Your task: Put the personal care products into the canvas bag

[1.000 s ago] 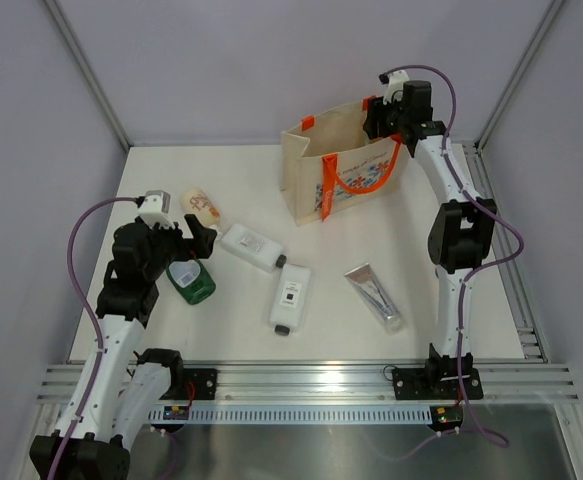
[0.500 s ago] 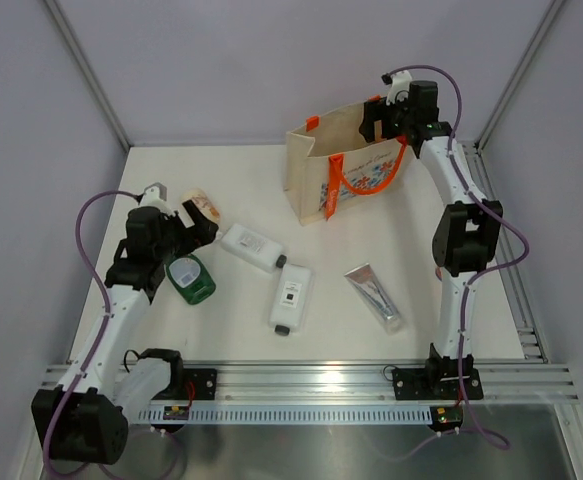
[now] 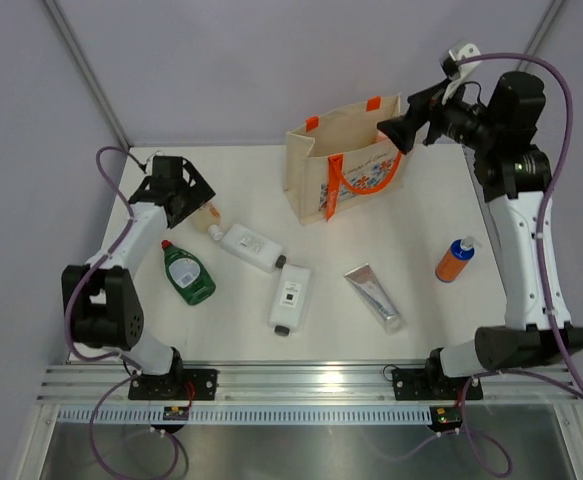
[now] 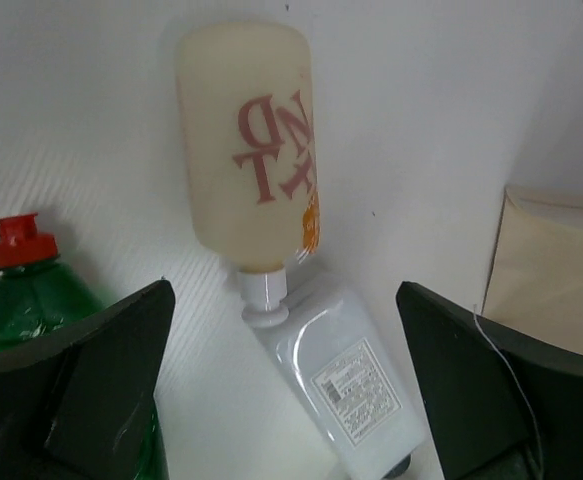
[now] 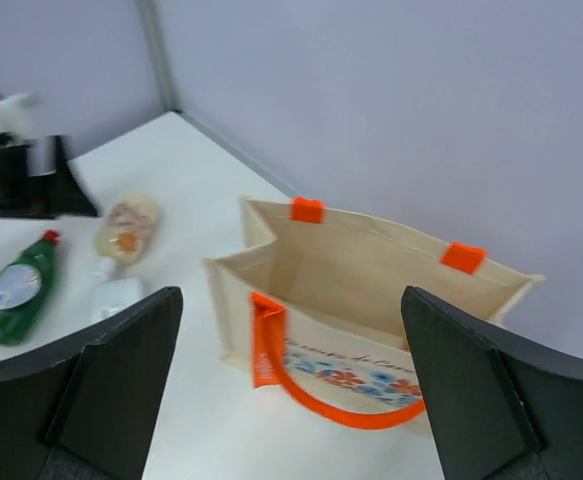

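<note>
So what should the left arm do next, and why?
Probably lower the left gripper onto the beige bottle and close. The jaws stand open, and the bottle lies flat just below, framed between them and not yet gripped.

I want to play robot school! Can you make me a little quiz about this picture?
1. True or false: the silver tube lies on the table, outside the canvas bag.
2. Which stands upright? A green bottle, B orange bottle, C white bottle.
3. Fill in: the open left gripper hovers over the ____ bottle.
Key: 1 true; 2 B; 3 beige bottle.
</note>
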Tool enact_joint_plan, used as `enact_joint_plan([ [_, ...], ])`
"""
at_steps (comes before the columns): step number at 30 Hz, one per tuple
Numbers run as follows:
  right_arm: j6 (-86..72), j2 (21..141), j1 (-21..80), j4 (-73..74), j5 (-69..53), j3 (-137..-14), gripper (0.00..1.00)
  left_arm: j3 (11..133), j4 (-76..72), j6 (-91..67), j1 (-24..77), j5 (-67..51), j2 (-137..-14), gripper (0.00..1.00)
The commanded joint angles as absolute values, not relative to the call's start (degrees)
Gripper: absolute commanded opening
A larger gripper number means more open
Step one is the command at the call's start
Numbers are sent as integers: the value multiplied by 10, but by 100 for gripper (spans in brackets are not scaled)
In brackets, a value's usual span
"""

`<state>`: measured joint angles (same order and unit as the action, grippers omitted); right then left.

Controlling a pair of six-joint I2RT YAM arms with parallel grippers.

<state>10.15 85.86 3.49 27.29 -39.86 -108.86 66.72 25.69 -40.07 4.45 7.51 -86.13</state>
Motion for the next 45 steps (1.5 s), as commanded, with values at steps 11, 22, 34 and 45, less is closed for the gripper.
enact_joint_plan([
  [11,114,657,32,236,-533,-670,100,811,300,-353,42,100,-1077,99],
  [22,107,635,16,216,-570,-634,99,917,341,-330,29,74,-1209,86],
  [34,100,612,-29,204,-599,-621,100,869,245,-234,60,-7,-1023,0],
  [45,81,585,-70,187,-616,-613,100,953,86,-46,261,-54,-871,0],
])
